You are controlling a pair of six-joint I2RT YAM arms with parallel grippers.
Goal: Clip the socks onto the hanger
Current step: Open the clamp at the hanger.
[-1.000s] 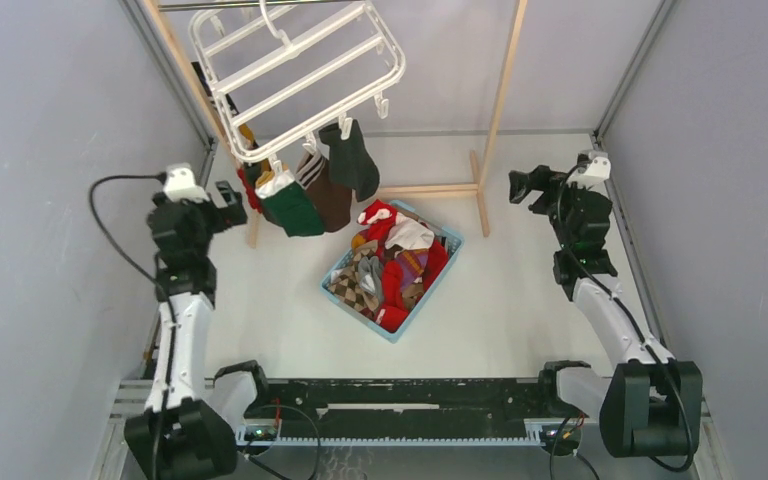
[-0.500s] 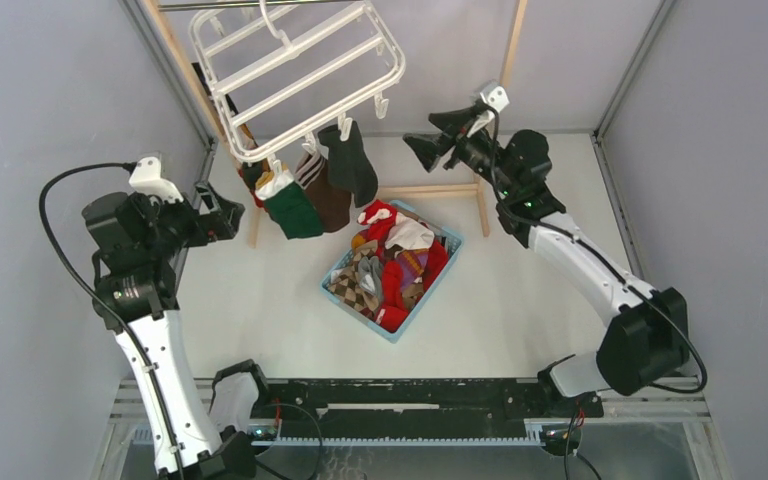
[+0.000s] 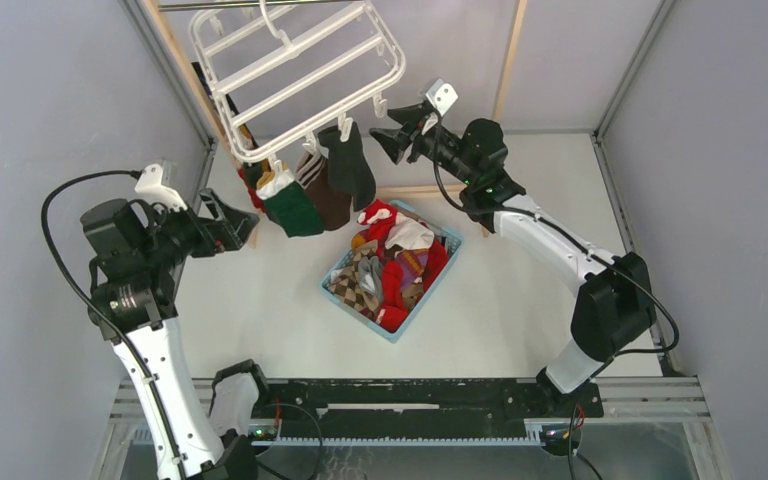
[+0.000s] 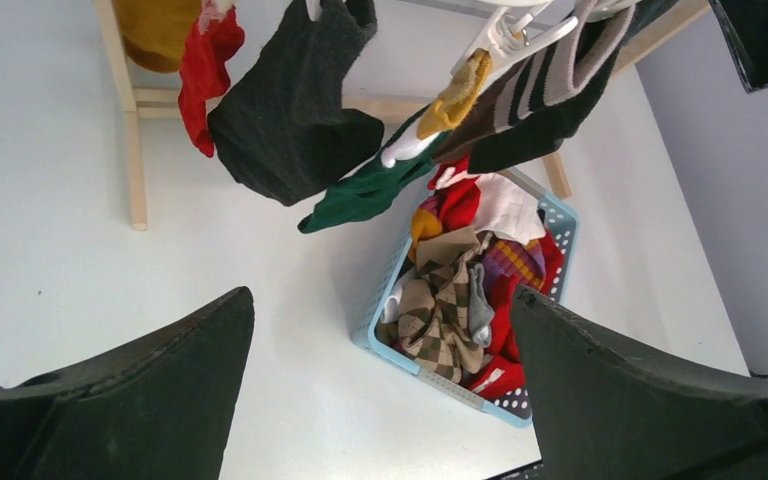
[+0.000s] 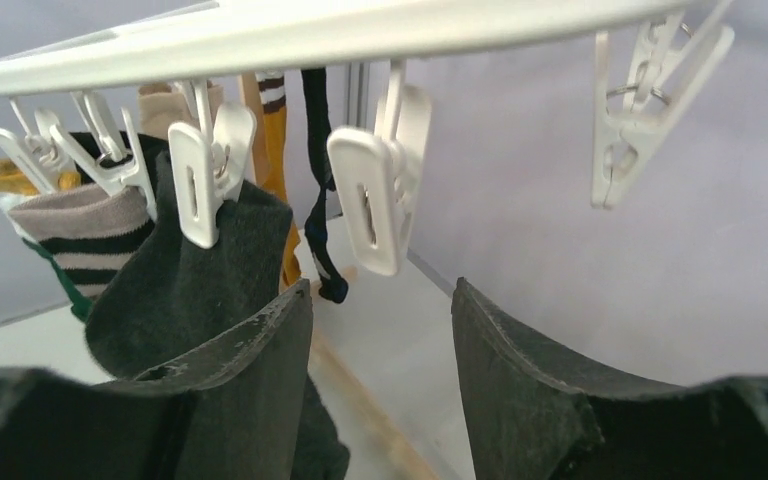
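Note:
The white hanger (image 3: 295,70) hangs at the back from a wooden rack, with several socks clipped along its near edge: dark grey (image 3: 352,160), striped brown (image 3: 326,195), green (image 3: 292,208). More socks (image 3: 392,262) lie in a light-blue basket (image 3: 344,293). My right gripper (image 3: 385,140) is open and empty, raised just right of the dark sock; in its wrist view an empty clip (image 5: 378,190) hangs just above the fingers, beside the clipped dark sock (image 5: 195,285). My left gripper (image 3: 232,225) is open and empty, left of the hanging socks; its view shows the basket (image 4: 385,340) below.
The wooden rack's upright (image 3: 500,95) and foot bar (image 3: 430,190) stand behind the basket. Grey walls close both sides. Another empty clip (image 5: 640,120) hangs at the hanger's right corner. Mustard and red socks (image 4: 205,50) hang at the hanger's left end.
My right arm swung from the far right up and leftward to the hanger's near right corner. My left arm lifted and turned its gripper towards the hanging socks.

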